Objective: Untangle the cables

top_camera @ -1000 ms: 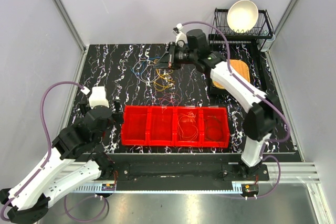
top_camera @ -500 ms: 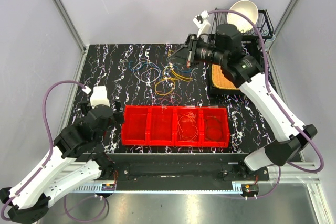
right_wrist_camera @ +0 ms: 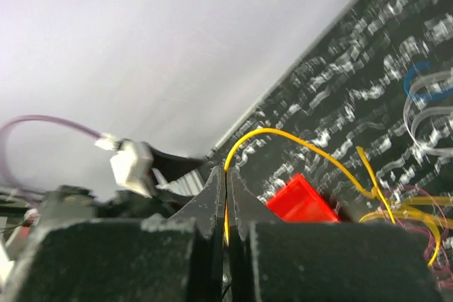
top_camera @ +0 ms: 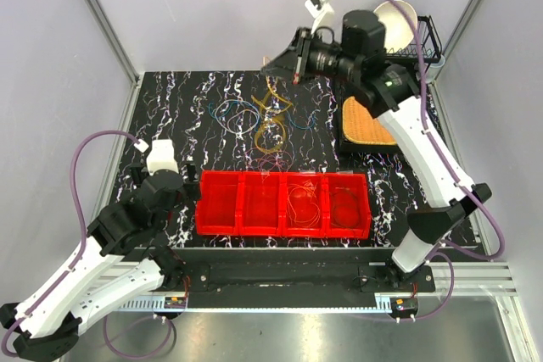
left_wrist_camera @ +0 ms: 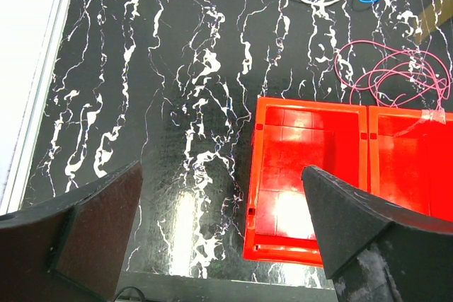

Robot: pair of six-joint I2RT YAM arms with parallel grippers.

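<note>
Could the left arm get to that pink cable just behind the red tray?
Probably yes: the left gripper is open, and only bare tabletop lies between it and the pink cable.

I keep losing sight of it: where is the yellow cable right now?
From above, the yellow cable hangs from the shut right hand over the table's far middle, its lower loops lying beside the blue cable.
</note>
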